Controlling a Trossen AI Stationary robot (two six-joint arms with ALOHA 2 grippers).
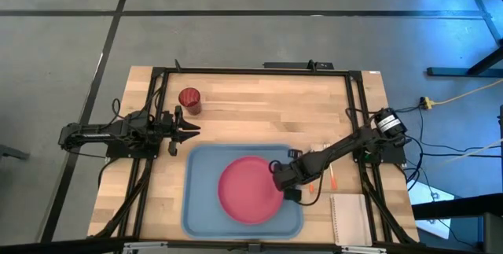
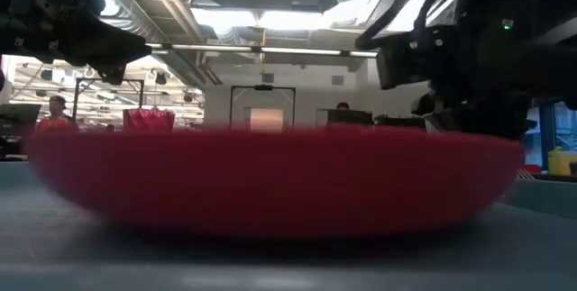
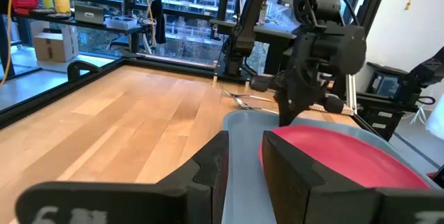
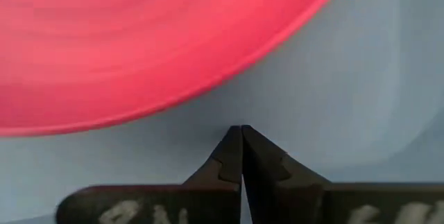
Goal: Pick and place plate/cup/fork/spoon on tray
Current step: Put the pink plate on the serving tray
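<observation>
The plate (image 1: 250, 189) lies flat in the tray (image 1: 203, 199), the right end effector (image 1: 284, 183) pinched together and empty at its rim, the left end effector (image 1: 191, 130) spread apart near the cup (image 1: 189, 100).

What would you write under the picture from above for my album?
Pink plate sits on blue tray, right gripper at its rim.

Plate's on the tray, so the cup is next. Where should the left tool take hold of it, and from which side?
Grip the cup across its wall near the rim, coming straight down. It stands upright on bare wood, nothing beside it, just behind the left tool, whose fingers are open. The plate already lies in the tray.
</observation>
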